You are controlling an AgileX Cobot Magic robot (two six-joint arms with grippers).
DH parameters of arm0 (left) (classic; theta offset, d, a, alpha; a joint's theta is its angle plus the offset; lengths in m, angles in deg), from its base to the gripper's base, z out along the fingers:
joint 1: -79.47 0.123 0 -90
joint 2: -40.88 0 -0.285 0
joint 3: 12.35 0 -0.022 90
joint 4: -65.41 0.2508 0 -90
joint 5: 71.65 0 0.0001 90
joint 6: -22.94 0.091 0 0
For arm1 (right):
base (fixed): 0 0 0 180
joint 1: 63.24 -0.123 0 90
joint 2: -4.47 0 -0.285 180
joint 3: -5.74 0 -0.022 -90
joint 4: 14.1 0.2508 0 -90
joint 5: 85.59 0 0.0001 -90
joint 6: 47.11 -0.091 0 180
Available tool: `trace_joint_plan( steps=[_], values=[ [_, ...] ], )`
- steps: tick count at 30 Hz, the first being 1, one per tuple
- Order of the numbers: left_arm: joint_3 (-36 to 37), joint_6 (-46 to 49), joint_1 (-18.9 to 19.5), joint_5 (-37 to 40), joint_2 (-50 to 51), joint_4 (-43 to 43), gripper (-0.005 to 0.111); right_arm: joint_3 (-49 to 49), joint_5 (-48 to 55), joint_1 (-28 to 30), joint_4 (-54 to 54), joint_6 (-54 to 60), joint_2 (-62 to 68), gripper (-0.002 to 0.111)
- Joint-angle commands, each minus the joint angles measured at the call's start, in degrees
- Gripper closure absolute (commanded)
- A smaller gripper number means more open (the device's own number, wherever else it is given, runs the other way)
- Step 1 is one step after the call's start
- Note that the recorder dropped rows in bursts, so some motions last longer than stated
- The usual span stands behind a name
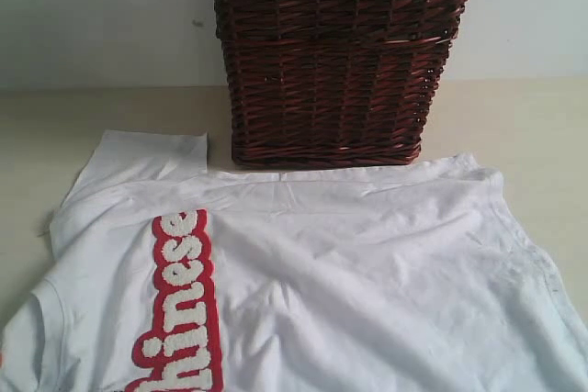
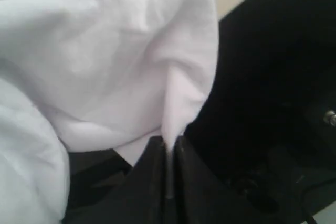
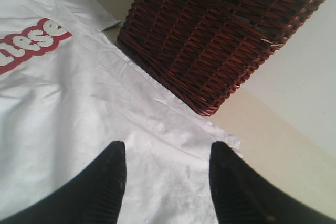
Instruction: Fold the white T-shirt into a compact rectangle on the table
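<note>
The counter [image 1: 514, 135] is viewed frontally from slightly above, facing the wicker basket [image 1: 335, 52]. The white T-shirt [image 2: 105, 51] is filmed very close from the left wrist; basket and shirt are also seen from the right wrist.

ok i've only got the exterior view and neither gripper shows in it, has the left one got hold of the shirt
Observer: Yes. In the left wrist view the left gripper is shut on a pinched fold of the white T-shirt.
Operator: and the right one, closed too
Observer: No. The right gripper is open and grips nothing. Flat shirt fabric shows between its fingers, near the shirt corner beside the dark brown wicker basket.
</note>
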Motion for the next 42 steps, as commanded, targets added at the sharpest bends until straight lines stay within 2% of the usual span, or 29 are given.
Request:
trace_joint_plan(
  steps=[1,8,11,14,17,18,21,24,26,33,36,42],
  values=[
    [0.2,-6.2,-3.2,2.4,-2.3,-0.8,0.107,-0.4,-0.3,0.2,0.5,-0.2,-0.2,0.06],
    [0.2,-8.7,-3.5,6.1,-6.2,-1.1,0.107,-0.4,-0.3,0.2,0.5,-0.2,-0.2,0.06],
    [0.2,-13.5,-5.6,6.2,-7.3,-0.7,0.107,-0.4,-0.3,0.2,0.5,-0.2,-0.2,0.06],
    [0.2,-23.1,-10.9,6.0,-8.3,1.1,0.107,-0.4,-0.3,0.2,0.5,-0.2,-0.2,0.06],
    [0.2,-35.9,-18.9,5.4,-8.9,6.3,0.107,-0.4,-0.3,0.2,0.5,-0.2,-0.2,0.06],
    [0.2,-41.8,-21.8,5.4,-8.9,9.7,0.107,-0.4,-0.3,0.2,0.5,-0.2,-0.2,0.06],
    [0.2,-51.6,-30.0,5.4,-8.1,19.2,0.107,-0.4,-0.3,0.2,0.5,-0.2,-0.2,0.06],
    [0.2,-55.4,-34.8,5.4,-6.3,27.6,0.107,-0.4,-0.3,0.2,0.5,-0.2,-0.2,0.06],
    [0.2,-56.6,-35.9,5.4,-4.9,29.7,0.107,-0.4,-0.3,0.2,0.5,-0.2,-0.2,0.06],
    [0.2,-56.7,-35.9,5.8,-3.3,29.6,0.105,-0.4,-0.3,0.2,0.5,-0.2,-0.2,0.06],
    [0.2,-56.7,-35.9,5.3,-3.3,28.6,0.094,-0.4,-0.3,0.2,0.5,-0.2,-0.2,0.06],
    [0.2,-58.0,-35.9,3.8,-3.0,27.4,0.041,-0.4,-0.3,0.2,0.5,-0.2,-0.2,0.06]
  ],
)
